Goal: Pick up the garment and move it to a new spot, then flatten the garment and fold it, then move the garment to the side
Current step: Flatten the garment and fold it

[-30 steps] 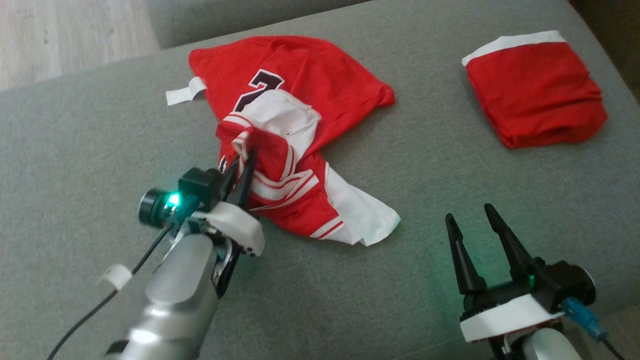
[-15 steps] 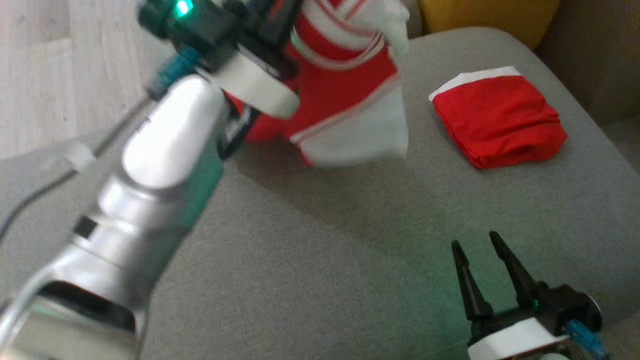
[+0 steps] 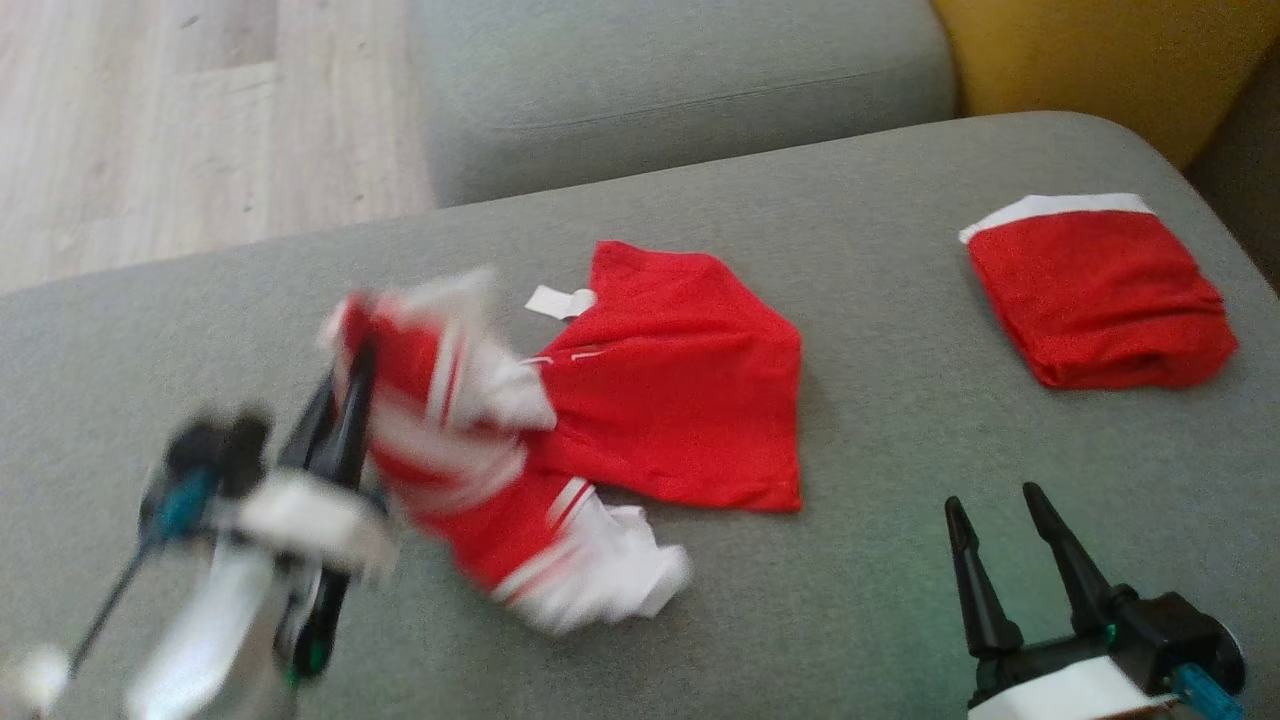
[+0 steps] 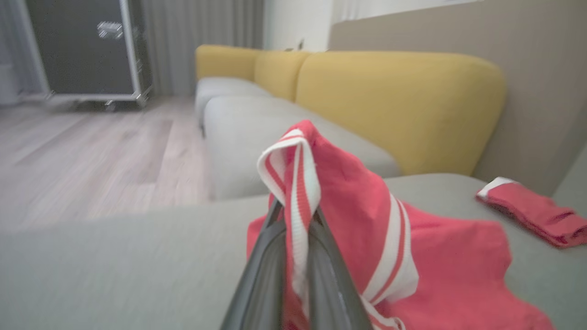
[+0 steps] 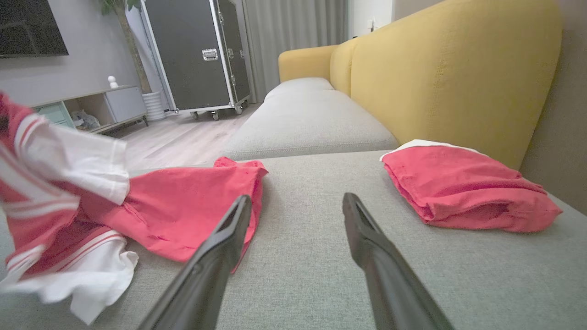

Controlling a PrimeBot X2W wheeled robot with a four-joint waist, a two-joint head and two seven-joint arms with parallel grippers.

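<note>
jersey: red jersey w/ white panels & striped trim (image 3: 680,390) (image 4: 435,256) (image 5: 183,206), lying mid-seat on grey fabric sofa seat (image 3: 900,580); red body spread fairly flat toward centre, white hem bunched at near side, one striped end lifted off the seat.
left tool (image 3: 357,368) (image 4: 296,211): fingers pressed together, pinching the jersey's red-white striped band; motion-blurred in head view, lower left.
right tool (image 3: 993,500) (image 5: 297,198): fingers spread wide, holding nothing; lower right over bare seat, apart from jersey.
other cloth: folded red cloth w/ white edge (image 3: 1095,300) (image 5: 458,188), far right of seat, well apart from jersey, near yellow sofa backrest (image 5: 458,68).
bkgd: pale wood floor (image 3: 150,120); black wheeled case (image 5: 202,55).
</note>
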